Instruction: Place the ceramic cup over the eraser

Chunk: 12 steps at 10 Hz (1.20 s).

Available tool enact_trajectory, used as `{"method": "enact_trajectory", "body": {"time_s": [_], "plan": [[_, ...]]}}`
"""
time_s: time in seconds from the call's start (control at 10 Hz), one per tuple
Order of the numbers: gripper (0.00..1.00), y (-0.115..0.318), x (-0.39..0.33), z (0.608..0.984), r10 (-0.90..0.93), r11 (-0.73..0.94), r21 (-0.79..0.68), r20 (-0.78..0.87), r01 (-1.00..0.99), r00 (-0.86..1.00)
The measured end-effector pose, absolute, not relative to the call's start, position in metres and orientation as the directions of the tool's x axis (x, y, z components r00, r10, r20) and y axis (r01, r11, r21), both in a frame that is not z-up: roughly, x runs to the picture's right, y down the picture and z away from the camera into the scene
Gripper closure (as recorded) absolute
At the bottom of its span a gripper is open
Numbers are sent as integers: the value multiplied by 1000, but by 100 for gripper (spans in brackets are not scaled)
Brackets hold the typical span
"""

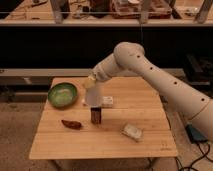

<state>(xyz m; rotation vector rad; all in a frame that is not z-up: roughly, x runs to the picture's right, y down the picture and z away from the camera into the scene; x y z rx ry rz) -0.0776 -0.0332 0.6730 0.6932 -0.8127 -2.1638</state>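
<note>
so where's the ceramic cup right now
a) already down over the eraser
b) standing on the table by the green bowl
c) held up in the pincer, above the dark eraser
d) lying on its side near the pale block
c: the ceramic cup hangs from the pincer, off the table, with the eraser upright and uncovered just below it.

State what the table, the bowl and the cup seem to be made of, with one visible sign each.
Table: wood, pale planks with seams. Bowl: probably glazed ceramic or plastic, glossy green. Cup: likely ceramic, plain matte whitish; it is held in the hand, above the eraser.
</note>
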Motion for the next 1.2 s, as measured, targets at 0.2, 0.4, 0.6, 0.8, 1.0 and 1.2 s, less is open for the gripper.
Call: {"method": "enact_trajectory", "body": {"time_s": [0.2, 0.4, 0.6, 0.8, 1.0, 1.2], "plan": [[85, -22, -75, 684, -754, -559, 709, -219, 430, -619], [85, -8, -69, 701, -754, -555, 706, -203, 440, -625], [85, 1, -68, 711, -768, -532, 718, -187, 448, -612], [85, 10, -71, 717, -784, -503, 738, -172, 449, -597], [85, 18, -68, 722, -800, -474, 756, -156, 451, -579], [74, 26, -69, 727, -799, -473, 760, -157, 446, -580]]}}
